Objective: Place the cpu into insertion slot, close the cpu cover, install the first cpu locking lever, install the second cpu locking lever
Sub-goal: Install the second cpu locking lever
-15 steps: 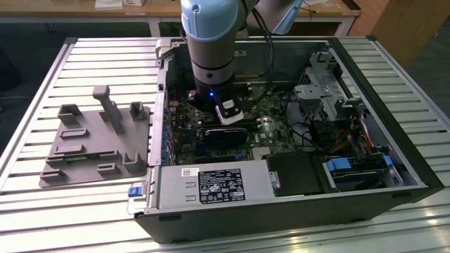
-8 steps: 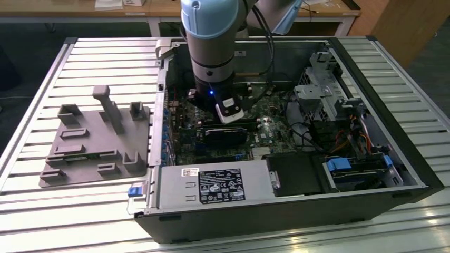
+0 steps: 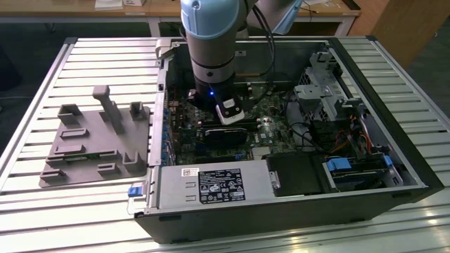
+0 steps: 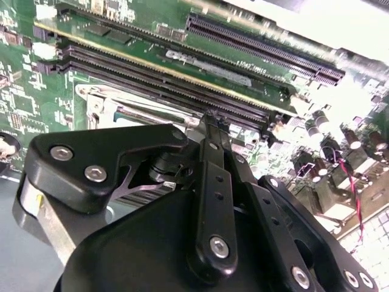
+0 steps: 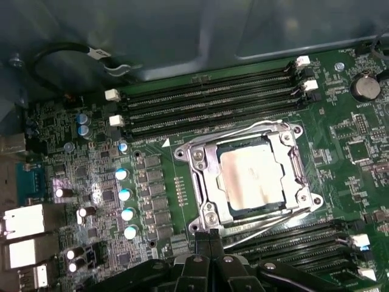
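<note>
The black metal fingers [image 5: 206,238] are pressed together, tips meeting in a narrow point with nothing visibly pinched between them, right at the near edge of the insertion slot [image 5: 203,210], the square silvery-rimmed socket on the green circuit board [image 5: 340,146]. In the second wrist view the same fingers [image 4: 213,131] stand closed just in front of the socket's silvery frame [image 4: 100,100].

Just beyond the fingertips lies the cpu [image 5: 249,177], a flat square chip with a silvery-beige metal top, seated inside the socket. The cpu cover [image 5: 290,159], a thin silvery metal frame plate with a square window, lies down flat around the chip. A thin silvery wire lever [image 5: 267,220] runs along the socket's near side, beside the fingertips.

Farther out, long black card slots [image 5: 206,97] sit past the socket, and more [image 5: 292,240] flank the fingers.

In the exterior view the grey-blue robot arm [image 3: 211,47] reaches down into the open black computer case [image 3: 281,211], which lies on a slatted metal tabletop [image 3: 42,211] beside a grey plastic fixture tray [image 3: 95,139].
</note>
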You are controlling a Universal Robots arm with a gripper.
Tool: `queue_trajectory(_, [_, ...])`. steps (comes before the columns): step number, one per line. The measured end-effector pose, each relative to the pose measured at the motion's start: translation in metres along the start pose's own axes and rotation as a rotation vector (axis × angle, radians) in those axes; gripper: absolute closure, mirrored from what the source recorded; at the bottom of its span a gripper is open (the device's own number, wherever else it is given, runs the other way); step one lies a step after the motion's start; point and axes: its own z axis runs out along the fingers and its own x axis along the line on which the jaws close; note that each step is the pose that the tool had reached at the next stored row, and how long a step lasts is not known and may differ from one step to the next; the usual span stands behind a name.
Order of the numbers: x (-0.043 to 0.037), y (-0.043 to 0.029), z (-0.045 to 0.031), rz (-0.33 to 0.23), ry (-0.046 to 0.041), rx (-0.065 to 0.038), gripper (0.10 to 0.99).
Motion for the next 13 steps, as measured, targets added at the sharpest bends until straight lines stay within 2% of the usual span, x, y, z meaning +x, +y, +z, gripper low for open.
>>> queue_trajectory(2, [-0.0005,-0.0021,-0.0005,0.001,0.0015,-0.007,0.984])
queue_trajectory(5, [-0.001,-0.004,-0.0013,0.002,0.0049,-0.022,0.984])
queue_trajectory(9, [-0.0014,-0.0055,-0.0024,0.004,0.0116,-0.053,0.984])
queue_trajectory(13, [-0.0022,-0.0089,-0.0028,0.005,0.0141,-0.065,0.984])
